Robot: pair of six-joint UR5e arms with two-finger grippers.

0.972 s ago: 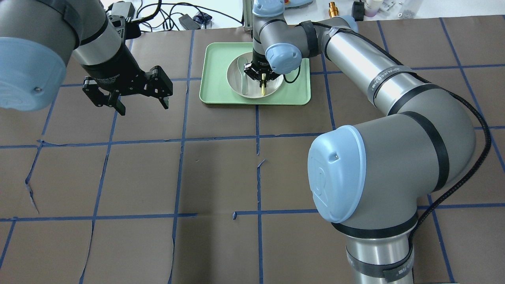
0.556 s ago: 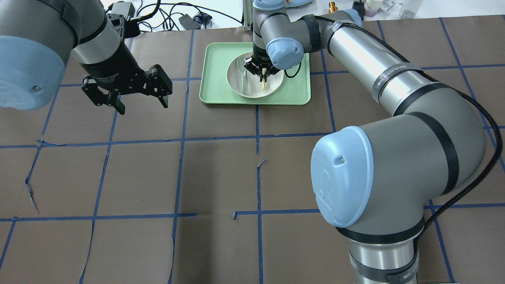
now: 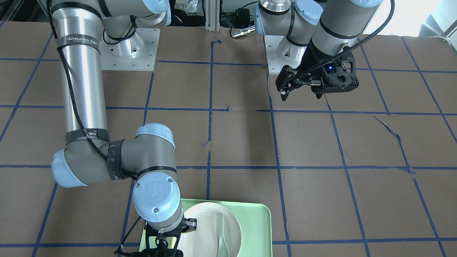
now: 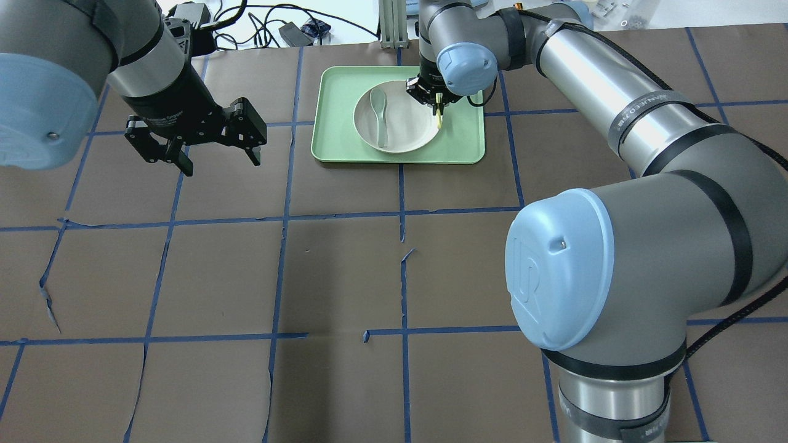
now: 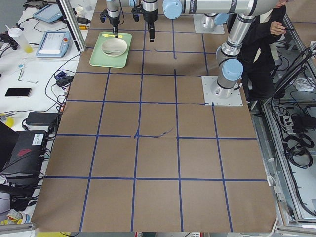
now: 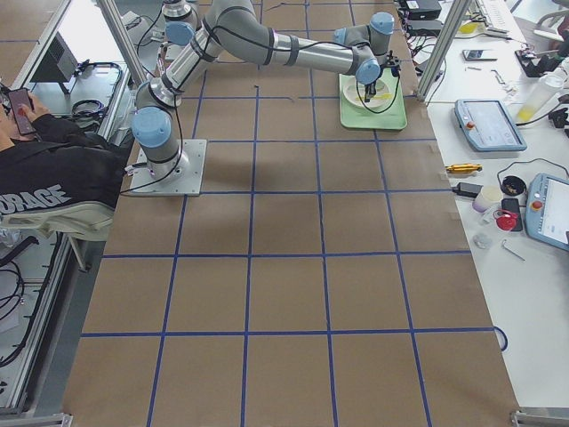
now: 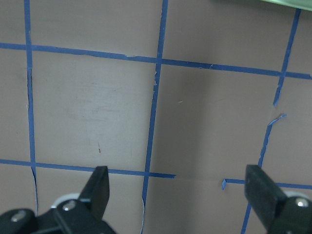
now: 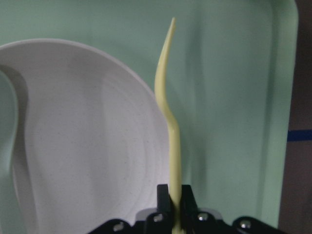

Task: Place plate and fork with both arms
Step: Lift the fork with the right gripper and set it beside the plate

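R gripper (image 8: 175, 201) clamped on fork (image 8: 167, 112), over plate (image 4: 409, 136) rim.
Fork held level, prob. to clear plate; plate sits in tray (image 4: 332, 104), L gripper (image 4: 220, 163) spread wide nearby, free for it.

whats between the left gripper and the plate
Overhead view: between the left gripper and the plate lies only table paper crossed by blue tape, then the green tray rim and floor.
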